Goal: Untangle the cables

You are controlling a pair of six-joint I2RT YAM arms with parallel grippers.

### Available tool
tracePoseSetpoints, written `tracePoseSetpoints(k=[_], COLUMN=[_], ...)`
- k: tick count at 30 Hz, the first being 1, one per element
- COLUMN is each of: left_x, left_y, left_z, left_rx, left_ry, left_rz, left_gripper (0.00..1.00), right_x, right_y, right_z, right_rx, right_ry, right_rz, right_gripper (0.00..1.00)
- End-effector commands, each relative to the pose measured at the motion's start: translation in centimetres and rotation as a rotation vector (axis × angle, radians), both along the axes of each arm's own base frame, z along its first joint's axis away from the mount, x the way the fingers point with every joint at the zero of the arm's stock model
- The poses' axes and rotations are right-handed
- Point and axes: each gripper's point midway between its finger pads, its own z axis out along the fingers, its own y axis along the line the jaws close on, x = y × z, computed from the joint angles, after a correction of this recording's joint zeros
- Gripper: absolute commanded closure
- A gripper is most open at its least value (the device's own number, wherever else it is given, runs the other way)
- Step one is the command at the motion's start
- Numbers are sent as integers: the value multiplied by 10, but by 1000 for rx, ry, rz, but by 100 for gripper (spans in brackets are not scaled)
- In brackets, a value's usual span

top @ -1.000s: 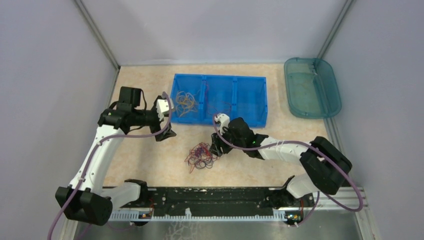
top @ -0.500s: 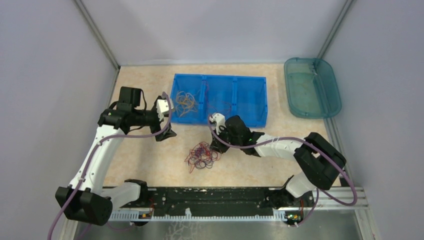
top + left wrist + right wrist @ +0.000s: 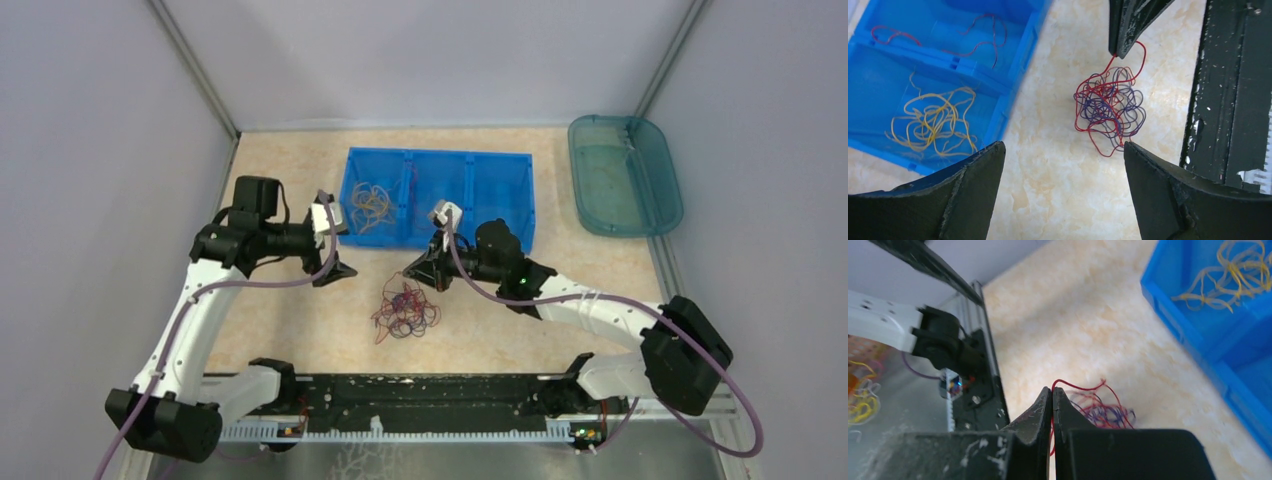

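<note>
Pinching one red loop at the edge of the cable tangle on the tabletop, our right gripper is clamped; left gripper hangs wide. Light, floppy, snag-prone stuff, we reckon: grab single outer loops.

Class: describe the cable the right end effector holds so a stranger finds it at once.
Near the blue three-compartment plastic bin, a red-and-purple wire tangle lies on the beige table. Unlike its neighbours, one thin red wire loop is pinched in the right end effector.
</note>
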Motion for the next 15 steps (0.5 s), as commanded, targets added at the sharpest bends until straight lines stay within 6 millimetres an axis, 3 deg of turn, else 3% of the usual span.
tracePoseSetpoints(k=[1,5,15], left_x=[-19,-31,-53], left_y=[-22,-38,-65], left_z=[39,50,56], left_rx=[-103,-127,-213], left_ry=[-112,-164,-184], left_rz=[-133,-195,-243], left_gripper=[7,8,8], right_x=[-16,-30,-50], right_y=[16,22,29], right_z=[98,141,208], right_rx=[273,380,506], right_ry=[-103,-140,-219], right_rz=[101,166,238], right_gripper=[100,100,100])
